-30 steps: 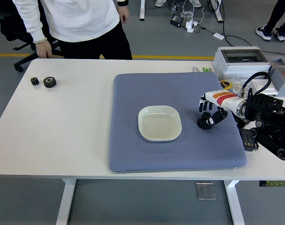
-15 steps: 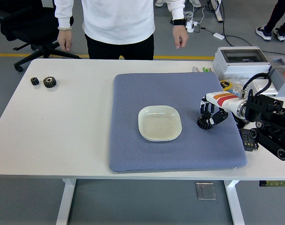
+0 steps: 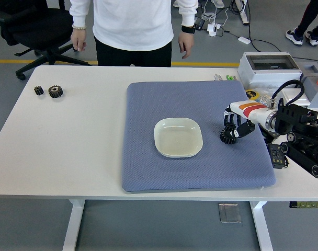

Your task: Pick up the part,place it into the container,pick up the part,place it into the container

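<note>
A black gear (image 3: 227,137) lies on the blue-grey mat (image 3: 148,167), just right of the empty cream dish (image 3: 178,137). My right hand (image 3: 235,127) comes in from the right and sits on the gear, with fingers (image 3: 229,122) curled down over its far side and the thumb against its right side. The gear still rests on the mat. Two more black gears, a small one (image 3: 39,90) and a larger one (image 3: 55,91), lie at the table's far left. The left arm is out of view.
A person in a white top stands at the far side, with both hands (image 3: 78,42) (image 3: 185,48) hanging above the table's far edge. A grey box (image 3: 269,65) and cables crowd the right rear corner.
My right hand's fingers have come down and curled closer around the gear. The person has stepped to the right and now stands facing the table.
</note>
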